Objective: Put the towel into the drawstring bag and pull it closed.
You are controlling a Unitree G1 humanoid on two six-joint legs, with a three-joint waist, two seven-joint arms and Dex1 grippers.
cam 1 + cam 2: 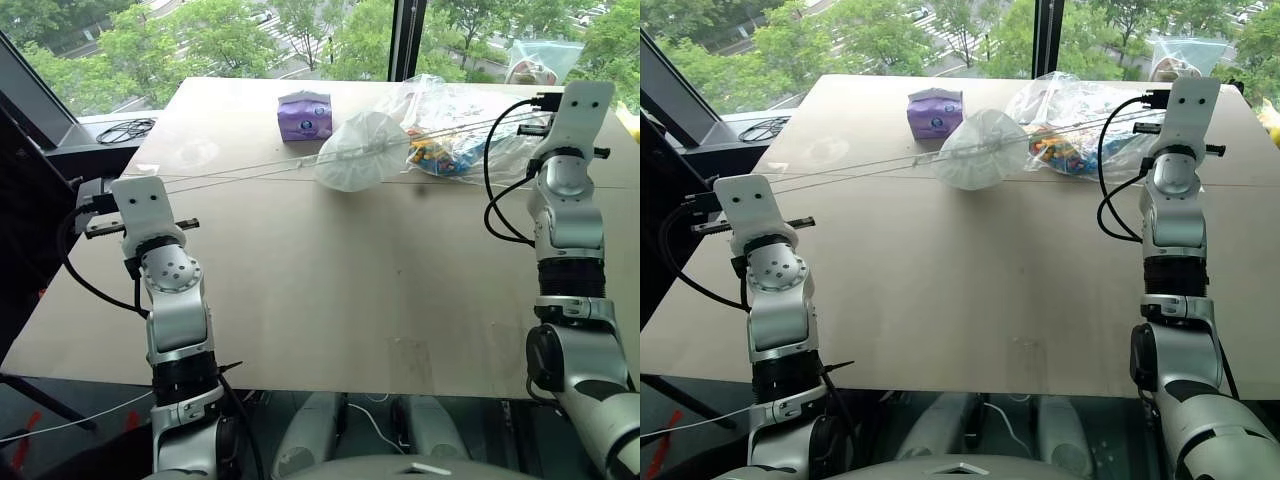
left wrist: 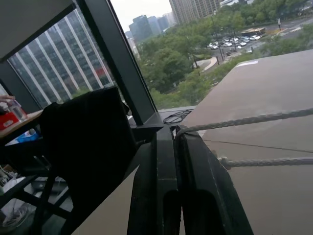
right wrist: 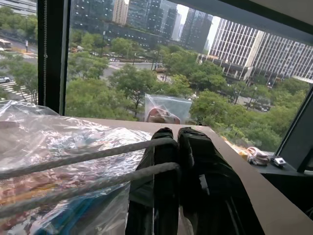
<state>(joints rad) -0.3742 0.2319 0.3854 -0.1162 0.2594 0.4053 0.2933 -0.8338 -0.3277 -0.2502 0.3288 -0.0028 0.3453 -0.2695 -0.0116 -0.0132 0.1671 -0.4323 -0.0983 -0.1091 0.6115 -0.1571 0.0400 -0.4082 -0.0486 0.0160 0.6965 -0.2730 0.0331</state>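
- At twelve o'clock I see the drawstring bag [image 1: 361, 150] cinched, bulging.
- My left gripper [image 2: 175, 134] and right gripper [image 3: 177, 134] each pinch its cords [image 1: 240, 172].
- Behind it, a clear plastic bag [image 1: 455, 125] holds colourful pieces.

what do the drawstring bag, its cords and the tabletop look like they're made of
Drawstring bag: thin white fabric, matte and slightly see-through, crumpled into soft folds.
Cords: white twisted rope, probably cotton or nylon; the spiral strands show where the left tool pinches them.
Tabletop: smooth matte beige board, likely laminate or painted wood; faint seam lines cross it.
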